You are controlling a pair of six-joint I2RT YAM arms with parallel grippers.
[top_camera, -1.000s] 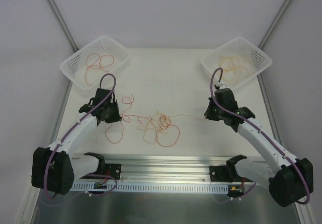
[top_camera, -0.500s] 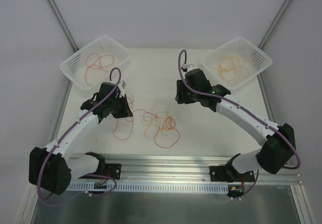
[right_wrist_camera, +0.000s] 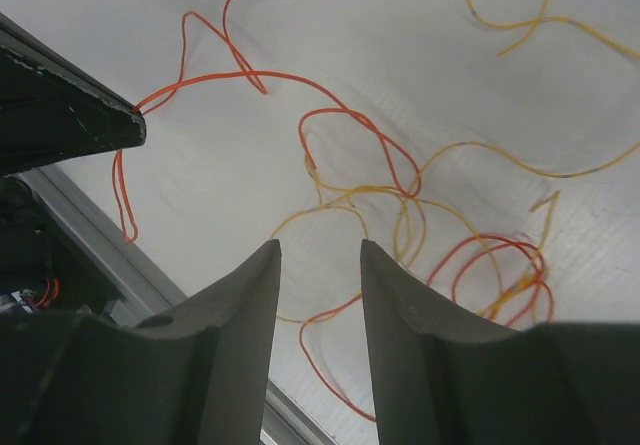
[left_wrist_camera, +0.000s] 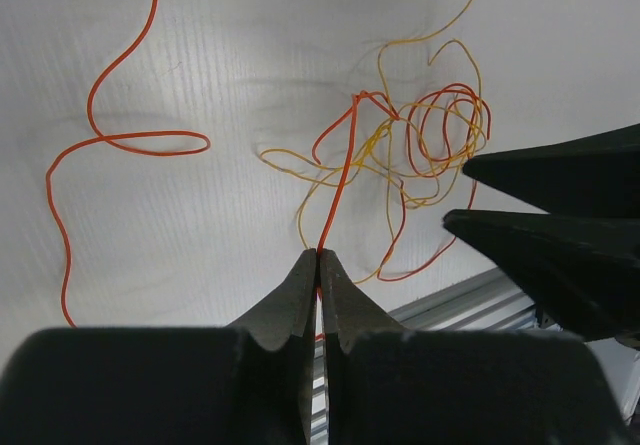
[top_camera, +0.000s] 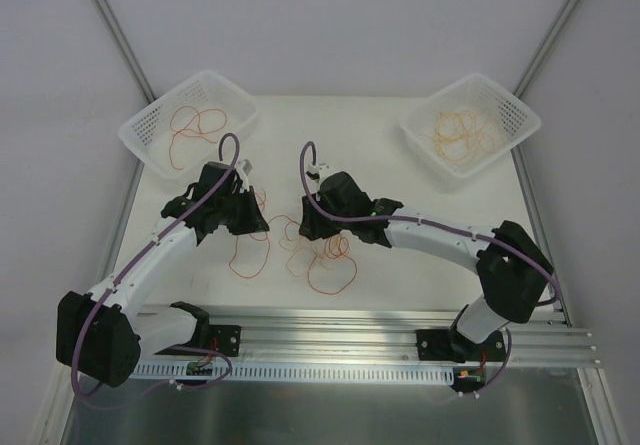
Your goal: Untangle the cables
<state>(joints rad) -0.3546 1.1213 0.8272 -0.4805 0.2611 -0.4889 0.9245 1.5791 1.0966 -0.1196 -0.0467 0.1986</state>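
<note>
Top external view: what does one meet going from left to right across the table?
left basket → left gripper → right gripper → right basket. The cable tangle overlaps both grippers, so it is left out.

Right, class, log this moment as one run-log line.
left jaws: shut on red cable | right jaws: open, empty, over tangle | task: tangle not yet separated

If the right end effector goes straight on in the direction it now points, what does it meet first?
Probably the tangled cables just ahead of the open right end effector, a yellow strand first, then the table beneath. Depth is hard to judge.
</note>
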